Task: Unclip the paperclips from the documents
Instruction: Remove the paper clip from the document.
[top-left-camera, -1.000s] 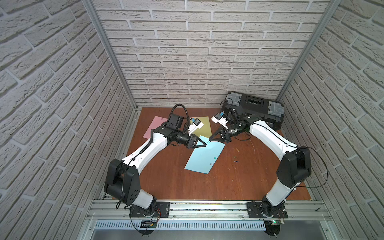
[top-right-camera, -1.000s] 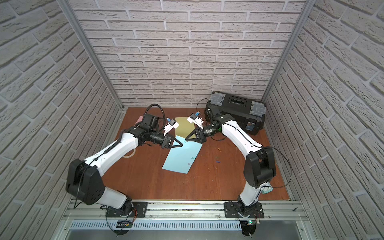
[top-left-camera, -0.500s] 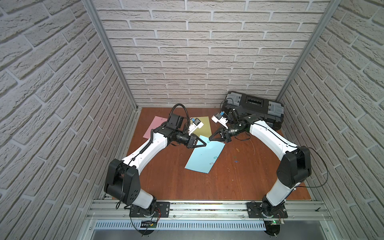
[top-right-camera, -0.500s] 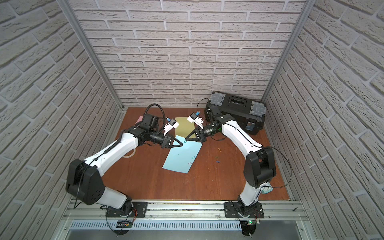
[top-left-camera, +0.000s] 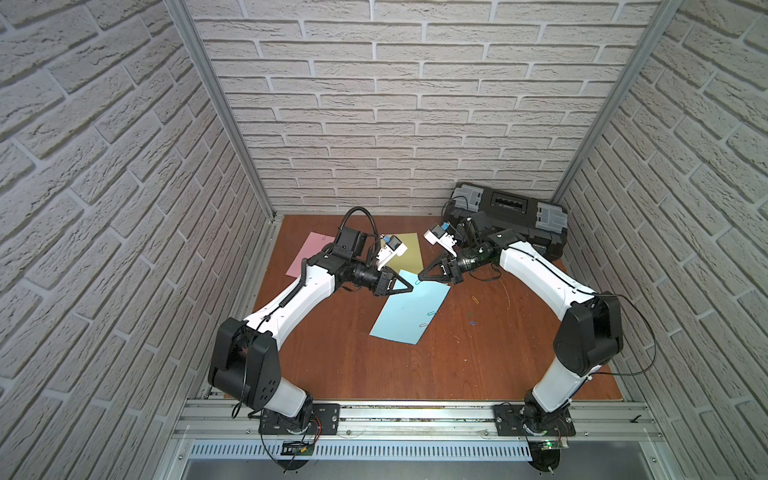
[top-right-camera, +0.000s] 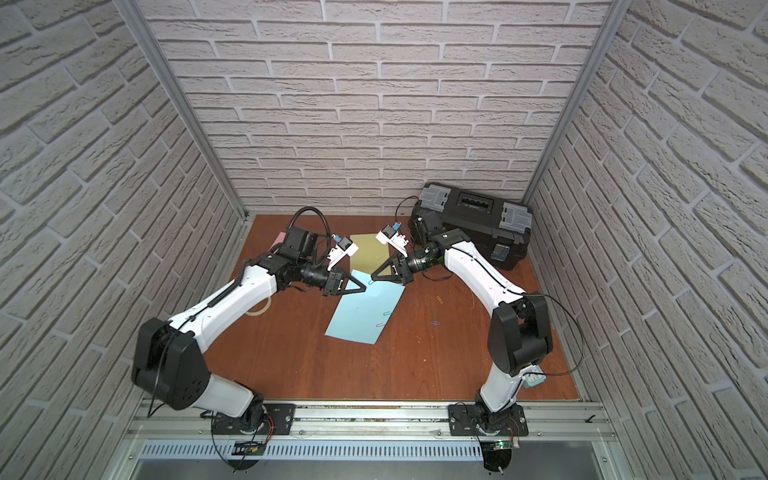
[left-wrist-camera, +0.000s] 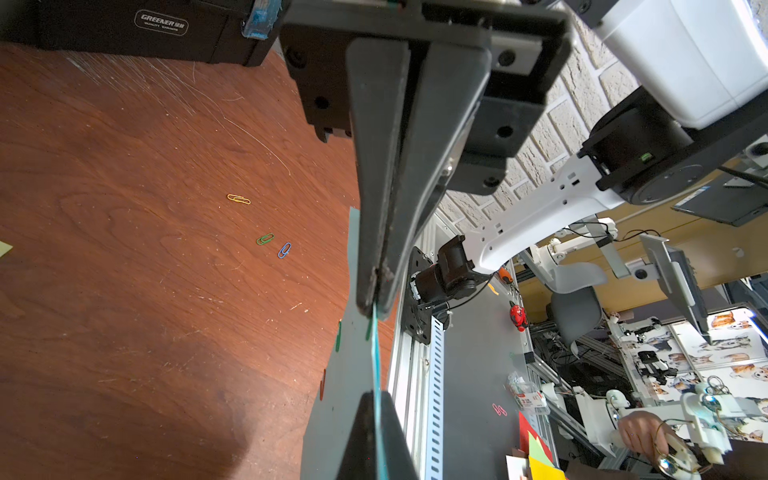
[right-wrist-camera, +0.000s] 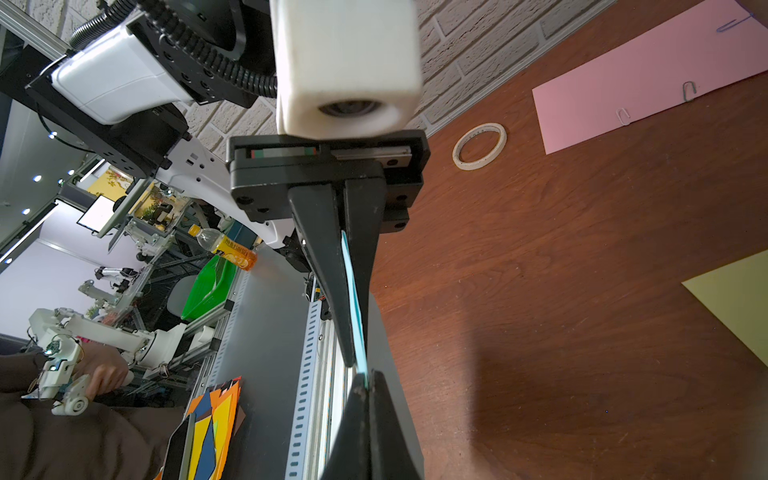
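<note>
The light blue sheet (top-left-camera: 409, 316) is held up in the air over the middle of the worktop (top-left-camera: 374, 365). Its far edge is gripped by the closed left jaws. The closed right jaws are set on the same edge, almost tip to tip with the left. A green paperclip (left-wrist-camera: 369, 330) is seen on the edge just at the right tips; whether it is itself pinched cannot be told. Two more paperclips (top-left-camera: 433, 312) are clipped to the sheet's right edge. Three loose paperclips (left-wrist-camera: 264, 239) are scattered on the worktop beside it. The pink sheet (right-wrist-camera: 648, 70), with clips on it, and the yellow sheet (top-left-camera: 409, 249) are seen lying flat behind.
</note>
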